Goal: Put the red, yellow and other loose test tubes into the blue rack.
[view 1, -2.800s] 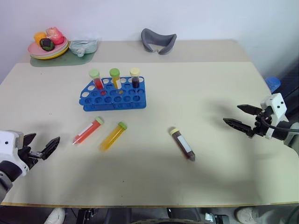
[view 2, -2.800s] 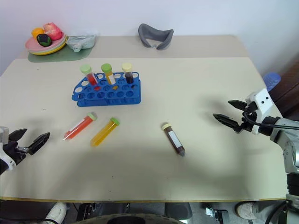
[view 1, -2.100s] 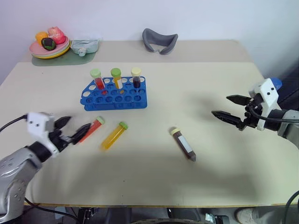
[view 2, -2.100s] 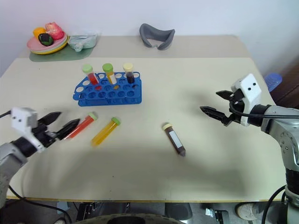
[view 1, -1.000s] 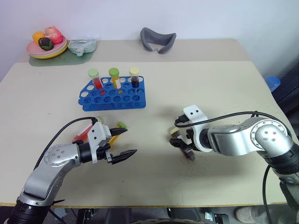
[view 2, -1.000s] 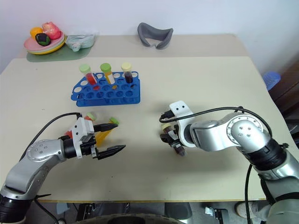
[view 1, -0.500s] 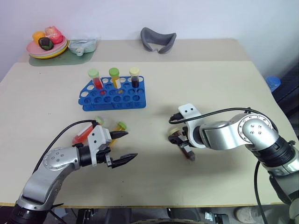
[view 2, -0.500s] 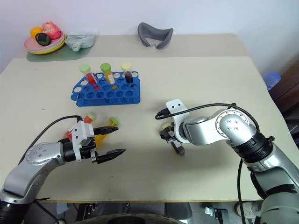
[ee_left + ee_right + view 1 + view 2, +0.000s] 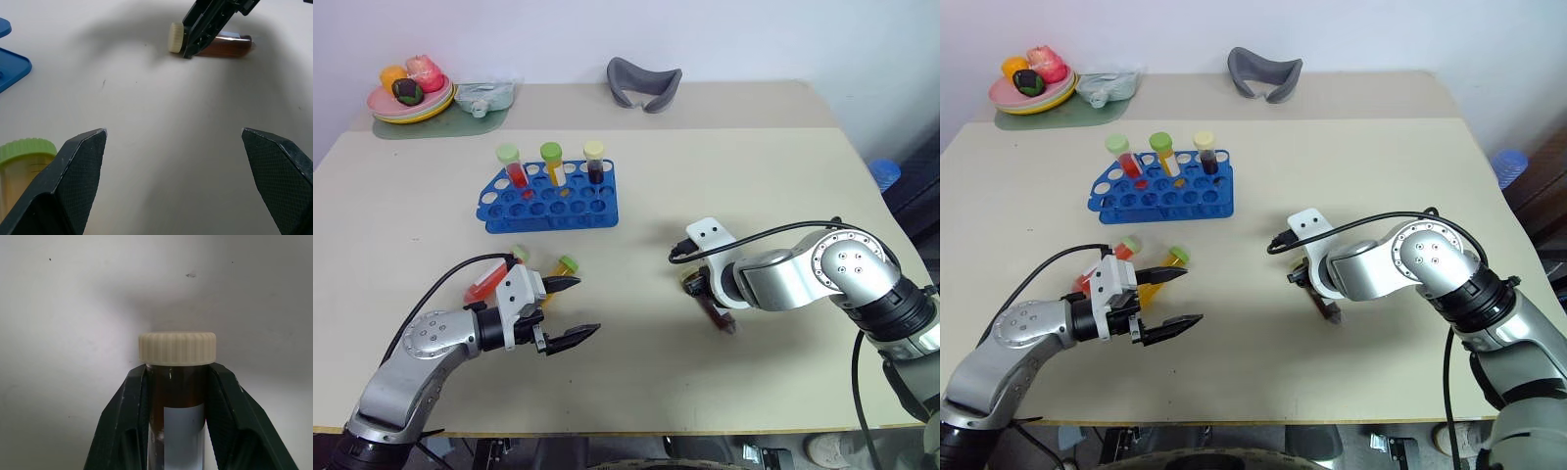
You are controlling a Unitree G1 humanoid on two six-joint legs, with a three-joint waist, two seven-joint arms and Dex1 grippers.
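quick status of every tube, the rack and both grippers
brown tube: lying on the table, clamped below its cap
red tube: lying loose
yellow tube: lying loose
blue rack: holds three upright tubes
left gripper: open, empty
right gripper: shut on brown tube

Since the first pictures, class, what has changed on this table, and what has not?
Both arms swung in from the table's sides. The right gripper came down and closed its jaws on the brown tube, just below the cap. The left gripper now hovers open beside the yellow tube. The blue rack and red tube stayed put.
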